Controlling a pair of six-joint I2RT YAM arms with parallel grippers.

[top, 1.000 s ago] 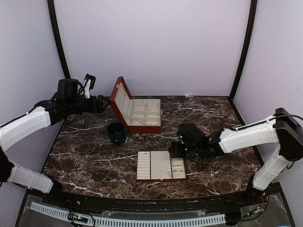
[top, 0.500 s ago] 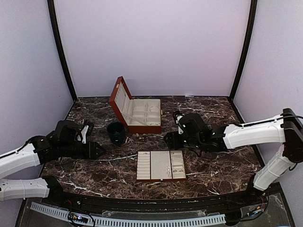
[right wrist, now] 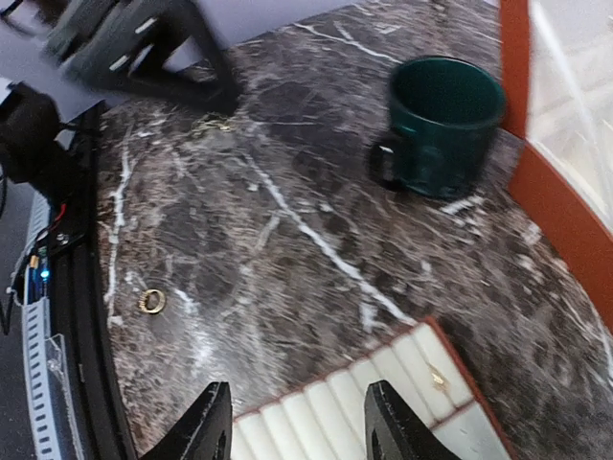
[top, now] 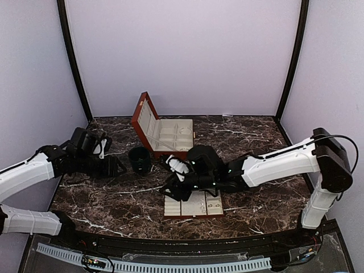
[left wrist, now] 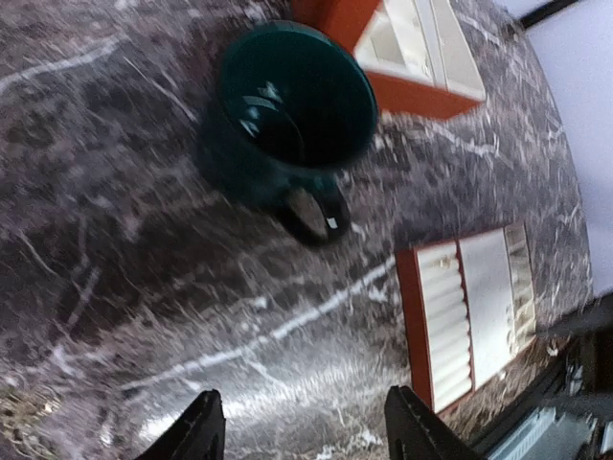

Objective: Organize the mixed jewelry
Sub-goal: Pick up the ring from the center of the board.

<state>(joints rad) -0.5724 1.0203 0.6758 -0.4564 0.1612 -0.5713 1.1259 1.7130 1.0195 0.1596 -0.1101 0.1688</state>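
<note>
The mixed jewelry shows as tiny pieces. A small gold ring (right wrist: 150, 301) lies on the marble near the table's front edge. A gold stud (right wrist: 436, 379) sits in a slot of the flat cream tray (right wrist: 402, 393). A few pale pieces (top: 213, 200) lie at the tray's right end. My right gripper (right wrist: 299, 426) is open and empty, low over the tray's left end (top: 172, 206). My left gripper (left wrist: 306, 436) is open and empty above bare marble, just left of the dark green cup (top: 139, 159). The cup's inside (left wrist: 287, 105) shows only pale glints.
The red-brown box (top: 170, 136) stands open behind the cup, its lid upright at the left. In the right wrist view the left gripper (right wrist: 144, 43) shows blurred at the top left. The tray's red edge (left wrist: 414, 326) lies to the right of my left gripper.
The left arm came down from high at the left and nearer the table's front edge, still above the table. The right arm swung left from beside the tray to over its left end.
</note>
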